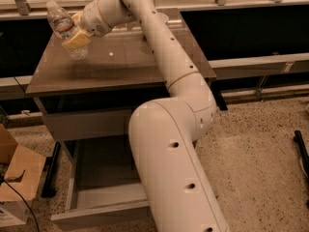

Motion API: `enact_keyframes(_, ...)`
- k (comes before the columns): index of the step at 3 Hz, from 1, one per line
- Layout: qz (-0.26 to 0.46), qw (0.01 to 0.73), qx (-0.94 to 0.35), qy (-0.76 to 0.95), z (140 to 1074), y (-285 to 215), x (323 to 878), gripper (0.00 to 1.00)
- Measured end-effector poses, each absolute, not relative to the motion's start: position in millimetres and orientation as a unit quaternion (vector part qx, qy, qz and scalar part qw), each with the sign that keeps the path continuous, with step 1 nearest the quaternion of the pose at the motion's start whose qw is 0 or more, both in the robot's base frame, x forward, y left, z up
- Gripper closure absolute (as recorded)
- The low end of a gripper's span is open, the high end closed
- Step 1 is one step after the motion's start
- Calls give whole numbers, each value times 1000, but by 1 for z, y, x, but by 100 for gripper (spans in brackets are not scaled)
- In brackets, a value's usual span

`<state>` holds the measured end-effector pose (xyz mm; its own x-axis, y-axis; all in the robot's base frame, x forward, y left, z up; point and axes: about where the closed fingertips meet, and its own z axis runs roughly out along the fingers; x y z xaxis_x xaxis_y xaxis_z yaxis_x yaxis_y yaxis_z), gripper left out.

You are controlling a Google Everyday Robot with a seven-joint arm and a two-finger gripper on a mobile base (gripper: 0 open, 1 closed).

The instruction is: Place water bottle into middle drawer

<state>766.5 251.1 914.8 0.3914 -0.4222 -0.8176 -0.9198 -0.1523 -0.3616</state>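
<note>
Gripper (72,36) up at 10 o'clock in the view, over the left end of the cabinet top (145,64). It is clamped on the water bottle (60,20), with a yellowish pad (77,41) across the lower body. Bottle tilted, white cap toward 11 o'clock, base toward 5 o'clock and right at the surface; cannot tell whether it is touching or just clear. Middle drawer (99,216) stands pulled out down at 7 o'clock, below the closed panel (87,125), floor bare where visible; its right side is hidden behind the arm (169,149). Cardboard box (19,170) on the floor just left of the drawer. Judgement: grasp step done, transfer step beginning, nothing yet in the drawer. The next move calls for raising the bottle clear of the top, carrying it out past the cabinet's front edge toward 6 o'clock, then lowering it between the thin side walls before letting go. The tilt may want watching, since the bottle could roll on release.
</note>
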Motion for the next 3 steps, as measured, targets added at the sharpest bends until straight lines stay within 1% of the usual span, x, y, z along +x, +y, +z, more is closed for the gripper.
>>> enact_keyframes(1, 252, 443, -707, 490, 930, 227, 762, 100)
enact_keyframes(2, 226, 440, -701, 514, 946, 194, 750, 100)
enact_keyframes(3, 197, 446, -690, 536, 965, 153, 726, 100)
